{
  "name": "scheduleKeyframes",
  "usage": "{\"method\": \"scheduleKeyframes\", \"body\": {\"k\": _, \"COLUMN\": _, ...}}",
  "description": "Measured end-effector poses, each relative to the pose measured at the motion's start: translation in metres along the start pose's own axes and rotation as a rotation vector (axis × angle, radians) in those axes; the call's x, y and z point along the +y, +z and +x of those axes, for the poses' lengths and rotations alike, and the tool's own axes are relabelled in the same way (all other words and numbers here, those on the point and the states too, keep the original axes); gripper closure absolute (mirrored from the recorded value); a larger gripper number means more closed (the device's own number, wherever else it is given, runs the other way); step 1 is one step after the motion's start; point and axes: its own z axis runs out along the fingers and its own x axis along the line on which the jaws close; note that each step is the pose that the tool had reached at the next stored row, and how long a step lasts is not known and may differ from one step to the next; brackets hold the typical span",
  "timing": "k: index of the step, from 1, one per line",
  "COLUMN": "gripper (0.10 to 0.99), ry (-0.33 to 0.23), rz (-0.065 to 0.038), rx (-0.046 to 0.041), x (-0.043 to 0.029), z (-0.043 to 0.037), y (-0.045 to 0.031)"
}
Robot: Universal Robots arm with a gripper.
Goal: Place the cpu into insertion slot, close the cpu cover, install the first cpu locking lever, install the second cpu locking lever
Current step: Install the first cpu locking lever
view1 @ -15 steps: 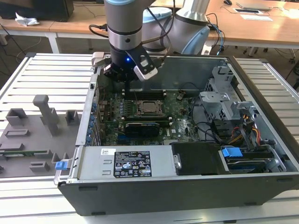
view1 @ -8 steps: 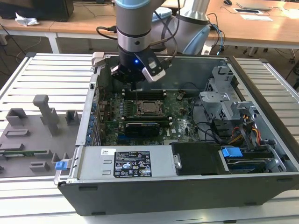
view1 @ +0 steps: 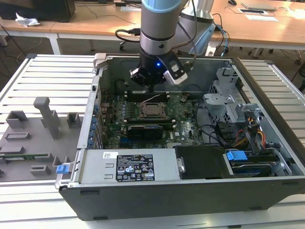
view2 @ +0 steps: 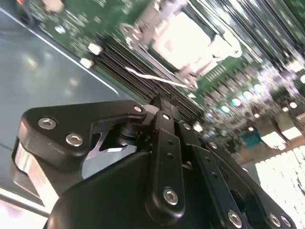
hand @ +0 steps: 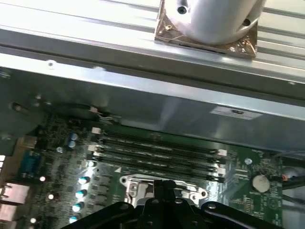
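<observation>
In the open computer case, the insertion slot (view1: 151,110) sits mid-board on the green motherboard. The cpu (view2: 183,36) lies in it, its pale face showing through the window of the silvery cpu cover (view2: 143,40), which lies flat over it. A thin silvery locking lever (view2: 152,76) sticks out along the slot's edge nearest the gripper; in the exterior view this lever (view1: 153,98) angles up just behind the slot. My gripper (view2: 164,107) hangs just above and behind the slot, fingers shut together with nothing between them. The gripper (view1: 151,88) is close above the lever.
Memory slots (hand: 157,148) run between the slot and the case's back wall (hand: 157,102). A black expansion card (view1: 147,130) lies in front of the slot. The drive cage (view1: 224,102) and cables (view1: 248,133) crowd the exterior view's right. A grey fixture tray (view1: 38,129) sits outside.
</observation>
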Motion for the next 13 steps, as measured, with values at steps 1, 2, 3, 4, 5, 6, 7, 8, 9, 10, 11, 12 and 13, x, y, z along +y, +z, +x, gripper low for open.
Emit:
{"method": "scheduleKeyframes", "body": {"k": 1, "gripper": 0.98, "ry": 0.0, "rz": 0.0, "rx": 0.0002, "x": -0.0007, "z": -0.0039, "y": 0.0002}}
{"method": "scheduleKeyframes", "body": {"k": 2, "gripper": 0.98, "ry": 0.0, "rz": 0.0, "rx": 0.0, "x": -0.0013, "z": -0.007, "y": 0.0002}}
{"method": "scheduleKeyframes", "body": {"k": 3, "gripper": 0.98, "ry": 0.0, "rz": 0.0, "rx": 0.0003, "x": -0.0014, "z": -0.0076, "y": 0.0002}}
{"method": "scheduleKeyframes", "body": {"k": 4, "gripper": 0.98, "ry": 0.0, "rz": 0.0, "rx": 0.0002, "x": -0.0014, "z": -0.0076, "y": 0.0003}}
{"method": "scheduleKeyframes", "body": {"k": 5, "gripper": 0.98, "ry": 0.0, "rz": 0.0, "rx": 0.0001, "x": -0.0014, "z": -0.0076, "y": 0.0003}}
{"method": "scheduleKeyframes", "body": {"k": 6, "gripper": 0.98, "ry": 0.0, "rz": 0.0, "rx": -0.0013, "x": -0.0013, "z": -0.0074, "y": 0.0003}}
{"method": "scheduleKeyframes", "body": {"k": 7, "gripper": 0.98, "ry": -0.002, "rz": 0.001, "rx": -0.0061, "x": -0.0013, "z": -0.007, "y": 0.0007}}
{"method": "scheduleKeyframes", "body": {"k": 8, "gripper": 0.98, "ry": -0.005, "rz": 0.003, "rx": -0.0195, "x": -0.0015, "z": -0.0065, "y": 0.0017}}
{"method": "scheduleKeyframes", "body": {"k": 9, "gripper": 0.98, "ry": -0.007, "rz": 0.004, "rx": -0.0271, "x": -0.0017, "z": -0.0062, "y": 0.0024}}
{"method": "scheduleKeyframes", "body": {"k": 10, "gripper": 0.98, "ry": -0.009, "rz": 0.005, "rx": -0.0327, "x": -0.0018, "z": -0.006, "y": 0.0031}}
{"method": "scheduleKeyframes", "body": {"k": 11, "gripper": 0.98, "ry": -0.012, "rz": 0.007, "rx": -0.0436, "x": -0.0021, "z": -0.0053, "y": 0.0045}}
{"method": "scheduleKeyframes", "body": {"k": 12, "gripper": 0.98, "ry": -0.014, "rz": 0.008, "rx": -0.0505, "x": -0.0023, "z": -0.0048, "y": 0.0057}}
{"method": "scheduleKeyframes", "body": {"k": 13, "gripper": 0.98, "ry": -0.015, "rz": 0.009, "rx": -0.0565, "x": -0.0026, "z": -0.0036, "y": 0.0074}}
